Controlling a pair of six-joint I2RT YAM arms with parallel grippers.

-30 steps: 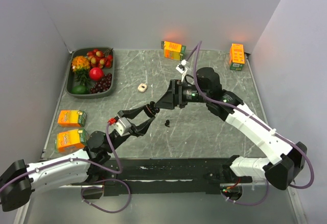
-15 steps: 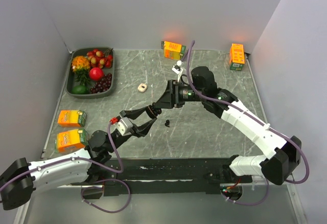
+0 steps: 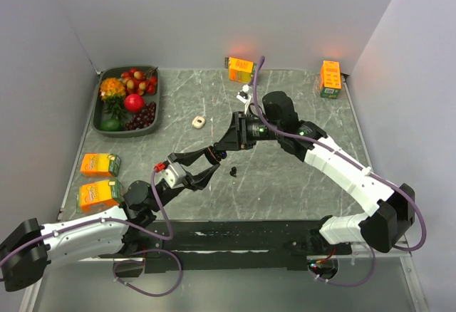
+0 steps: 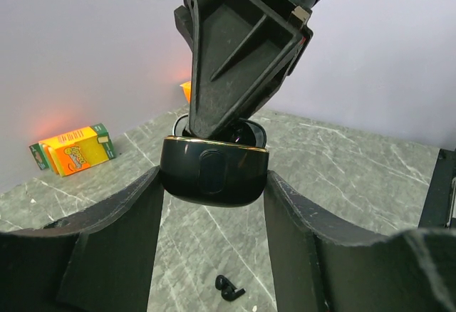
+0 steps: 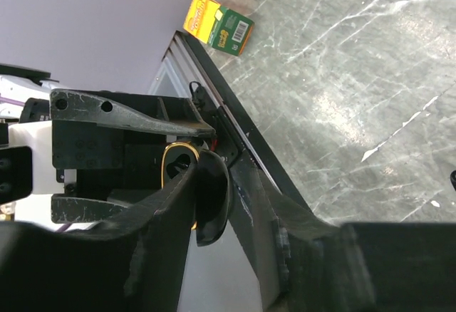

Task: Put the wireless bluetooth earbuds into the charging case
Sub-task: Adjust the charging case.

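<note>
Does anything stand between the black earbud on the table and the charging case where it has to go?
Yes. The right end effector sits at the top of the charging case, which the left end effector holds above the table. The black earbud lies bare below it.

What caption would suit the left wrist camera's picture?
Left gripper clamps a glossy black, gold-rimmed charging case while the right gripper meets its top from above.

We record the charging case [image 4: 214,178] as glossy black plastic with a gold metallic rim. The table [image 4: 342,177]: smooth, grey marbled stone look, faint sheen. The juice carton [image 4: 71,149]: printed card.
</note>
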